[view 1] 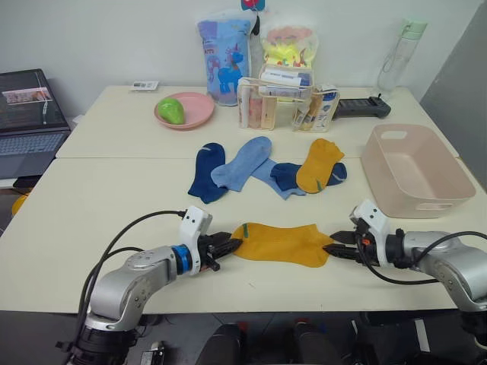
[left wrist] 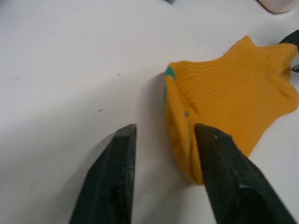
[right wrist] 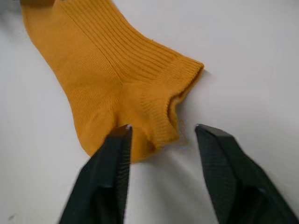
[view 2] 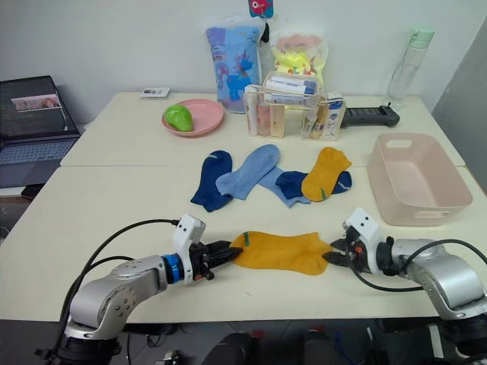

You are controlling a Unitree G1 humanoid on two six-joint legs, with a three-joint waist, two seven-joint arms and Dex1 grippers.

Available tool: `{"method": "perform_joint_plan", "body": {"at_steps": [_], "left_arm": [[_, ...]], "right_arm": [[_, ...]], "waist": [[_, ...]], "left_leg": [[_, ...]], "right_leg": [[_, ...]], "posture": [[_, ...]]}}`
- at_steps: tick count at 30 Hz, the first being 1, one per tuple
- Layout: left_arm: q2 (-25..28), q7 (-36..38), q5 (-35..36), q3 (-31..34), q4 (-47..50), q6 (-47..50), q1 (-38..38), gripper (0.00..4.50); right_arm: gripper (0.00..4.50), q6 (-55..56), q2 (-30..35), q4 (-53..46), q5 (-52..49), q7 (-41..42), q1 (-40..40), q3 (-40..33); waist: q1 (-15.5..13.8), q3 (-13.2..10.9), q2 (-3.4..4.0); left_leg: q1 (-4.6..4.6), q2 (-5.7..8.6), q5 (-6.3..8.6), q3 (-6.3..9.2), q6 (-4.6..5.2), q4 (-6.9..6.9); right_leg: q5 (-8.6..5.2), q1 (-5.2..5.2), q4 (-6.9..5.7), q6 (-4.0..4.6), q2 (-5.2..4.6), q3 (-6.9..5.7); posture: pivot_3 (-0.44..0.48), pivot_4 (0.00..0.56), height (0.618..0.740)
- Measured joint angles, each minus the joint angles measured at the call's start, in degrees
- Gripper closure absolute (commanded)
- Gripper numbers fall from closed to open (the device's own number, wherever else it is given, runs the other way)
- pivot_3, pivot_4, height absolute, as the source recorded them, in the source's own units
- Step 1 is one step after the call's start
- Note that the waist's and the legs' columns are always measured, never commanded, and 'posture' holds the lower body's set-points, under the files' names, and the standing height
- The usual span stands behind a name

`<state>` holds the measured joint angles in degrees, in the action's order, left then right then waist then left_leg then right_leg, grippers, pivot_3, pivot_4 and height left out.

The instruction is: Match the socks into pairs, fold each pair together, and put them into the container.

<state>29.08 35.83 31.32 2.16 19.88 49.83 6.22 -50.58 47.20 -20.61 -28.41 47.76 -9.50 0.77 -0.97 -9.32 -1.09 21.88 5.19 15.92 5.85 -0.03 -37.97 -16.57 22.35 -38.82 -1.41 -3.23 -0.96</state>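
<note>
Near sock: a mustard yellow sock (view 1: pixel 283 243) lay flat along the table's near edge, right between your two grippers, toe toward the left arm, cuff toward the right.
Left gripper: your left gripper (view 1: pixel 227 245) sat low at the toe end with its fingers (left wrist: pixel 114 177) spread apart; one finger overlapped the sock's toe edge, the other rested on bare table, nothing clamped.
Right gripper: your right gripper (view 1: pixel 335 248) sat at the cuff end, fingers (right wrist: pixel 108 175) parted too, one tip over the ribbed cuff, the other beside it on the table, no grip on the cloth.
Sock pile: farther back, mid-table, you had the second mustard sock (view 1: pixel 319 164) draped over a navy sock (view 1: pixel 286 174); two light blue socks (view 1: pixel 242 163) overlapped just beside them, and another navy sock (view 1: pixel 207 172) lay at the pile's left end.
Container: the pale pink basin (view 1: pixel 414 170) stood on the right side of the table, well apart from the near sock.
Table: the cream table (view 1: pixel 99 205) also carried a round pink plate (view 1: pixel 195 109) with a green fruit (view 1: pixel 172 110) on it, at the back.
Backdrop: a clear organizer (view 1: pixel 283 105), two printed pouches (view 1: pixel 225 58) and a bottle (view 1: pixel 399 56) stood along the far edge; a laptop (view 1: pixel 29 122) sat off to the left.
</note>
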Motion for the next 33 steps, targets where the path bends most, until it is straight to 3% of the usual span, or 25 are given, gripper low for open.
{"method": "perform_joint_plan", "body": {"at_steps": [1, 5, 8, 14, 16, 24, 33], "left_arm": [[1.23, 0.70, -0.18, 0.62, -0.10, -1.19, 0.70, 1.37], [4.49, 6.33, -1.89, 0.32, -0.83, -8.64, 3.71, 1.37], [4.27, 9.14, -4.02, -3.11, -2.77, -13.33, 7.78, 1.98], [1.98, 13.77, -12.97, -14.81, -8.91, -25.58, 10.41, 3.88], [1.62, 13.78, -16.56, -17.17, -12.51, -29.75, 10.47, 4.47], [0.13, 12.88, -18.62, -15.53, -18.77, -35.64, 7.08, 4.47], [1.52, 17.76, -10.52, -8.89, -14.78, -30.25, 3.24, 4.47]], "right_arm": [[1.99, 0.82, 0.07, -0.52, -0.34, 0.55, -0.02, -1.41], [1.99, 5.89, -2.93, -3.36, -1.67, 1.01, -1.61, -3.01], [2.38, 11.30, -6.78, -3.64, 1.39, 0.37, -3.69, 1.49], [4.30, 24.05, -13.01, 2.29, 13.79, -2.49, -5.08, 13.08], [4.50, 27.37, -14.69, 5.05, 16.28, -3.35, -4.33, 14.33], [4.50, 38.38, -11.76, 9.74, 21.12, -3.60, 3.10, 13.30], [4.50, 37.01, -9.41, 6.13, 15.32, 0.78, 6.74, 6.80]], "waist": [[0.00, 0.00, 0.00], [-0.02, 0.00, 0.00], [-0.14, 0.00, 0.00], [-0.08, 0.00, 0.00], [-0.09, 0.00, 0.00], [-0.15, 0.03, 0.04], [-0.13, 0.02, 0.03]], "left_leg": [[-0.01, 0.00, 0.00, 0.00, 0.00, 0.01], [-0.01, -0.02, 0.00, -0.01, -0.01, 0.01], [-0.01, -0.01, -0.01, -0.01, -0.03, 0.01], [0.01, 0.00, -0.08, -0.03, -0.14, 0.03], [-0.01, 0.00, -0.08, -0.01, -0.14, 0.03], [-0.08, 0.01, -0.04, 0.00, -0.07, 0.01], [-0.05, 0.00, 0.00, 0.01, 0.00, 0.01]], "right_leg": [[0.00, 0.00, 0.00, 0.00, 0.00, 0.00], [0.00, -0.02, 0.02, 0.00, 0.01, 0.00], [0.00, -0.02, 0.05, 0.00, 0.01, -0.01], [0.00, 0.01, 0.11, 0.00, 0.01, 0.02], [0.00, 0.01, 0.06, 0.01, 0.01, 0.01], [0.00, -0.04, 0.05, 0.00, 0.01, 0.04], [0.00, -0.02, 0.03, 0.00, 0.01, 0.03]], "posture": [[0.000, 0.150, 0.740], [0.000, 0.150, 0.740], [0.000, 0.150, 0.740], [0.000, 0.150, 0.740], [0.000, 0.150, 0.740], [0.000, 0.150, 0.740], [0.000, 0.150, 0.740]]}}
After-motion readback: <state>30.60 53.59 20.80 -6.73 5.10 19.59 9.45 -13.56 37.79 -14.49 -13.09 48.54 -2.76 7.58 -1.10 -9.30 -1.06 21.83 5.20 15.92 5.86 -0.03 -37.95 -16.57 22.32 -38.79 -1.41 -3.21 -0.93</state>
